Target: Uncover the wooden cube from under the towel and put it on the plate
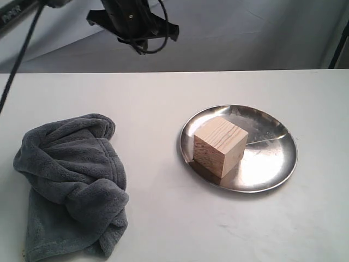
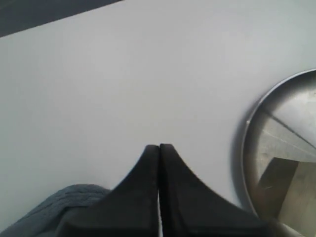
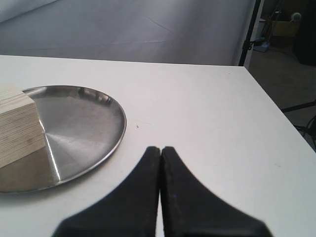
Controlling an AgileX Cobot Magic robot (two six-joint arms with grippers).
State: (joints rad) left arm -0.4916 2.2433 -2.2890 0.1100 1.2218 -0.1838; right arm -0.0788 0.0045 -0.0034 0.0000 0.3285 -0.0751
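The pale wooden cube point(image 1: 220, 146) stands on the shiny steel plate point(image 1: 272, 158) at the right of the table, toward the plate's left side. In the right wrist view the cube point(image 3: 17, 126) rests on the plate point(image 3: 84, 123). The dark grey-blue towel point(image 1: 71, 180) lies crumpled at the left of the table. My left gripper point(image 2: 159, 147) is shut and empty, with the towel point(image 2: 64, 202) and the plate's rim point(image 2: 249, 148) on either side of it. My right gripper point(image 3: 161, 149) is shut and empty over bare table beside the plate.
Part of a dark arm point(image 1: 133, 22) hangs above the table's far edge in the exterior view. The white table point(image 1: 163, 98) ends at a grey backdrop. A black stand point(image 3: 249, 32) rises past the table's corner in the right wrist view.
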